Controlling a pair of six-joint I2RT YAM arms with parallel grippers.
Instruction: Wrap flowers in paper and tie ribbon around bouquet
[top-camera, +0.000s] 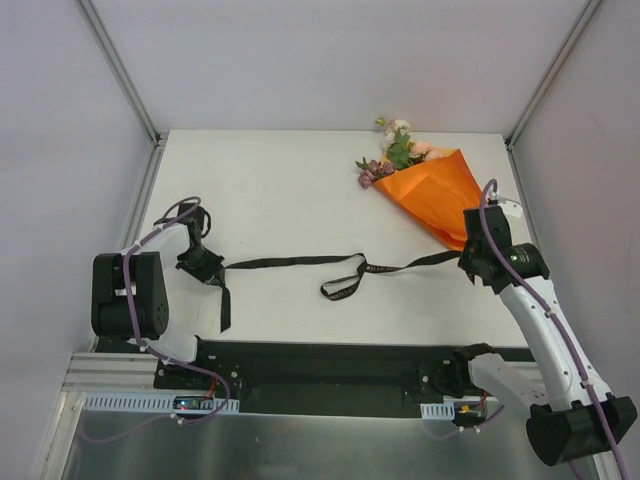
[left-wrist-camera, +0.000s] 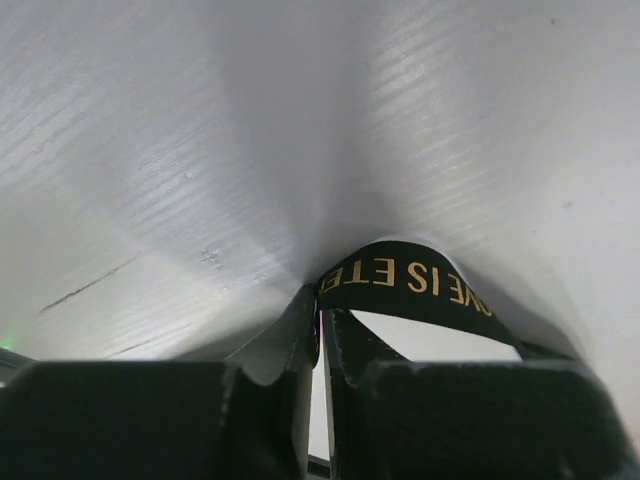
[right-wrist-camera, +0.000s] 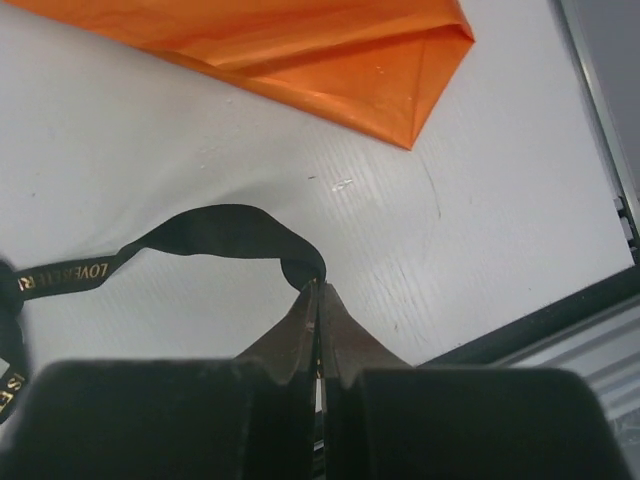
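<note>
The limp black gold-lettered fabric ribbon (top-camera: 300, 262) lies slack across the white table (top-camera: 270, 180) beside the tip of the orange paper-cone bouquet (top-camera: 435, 190), pinched near each end by the closed left gripper (top-camera: 207, 268) and right gripper (top-camera: 468, 258), and, being light and probably slippery, likely needs firm end grips.

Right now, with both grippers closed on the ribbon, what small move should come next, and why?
Probably pull both ends apart to straighten the ribbon on the table. The left gripper and the right gripper each pinch it near an end, yet it lies slack on the table, apart from the bouquet's narrow tip and not around it.
</note>
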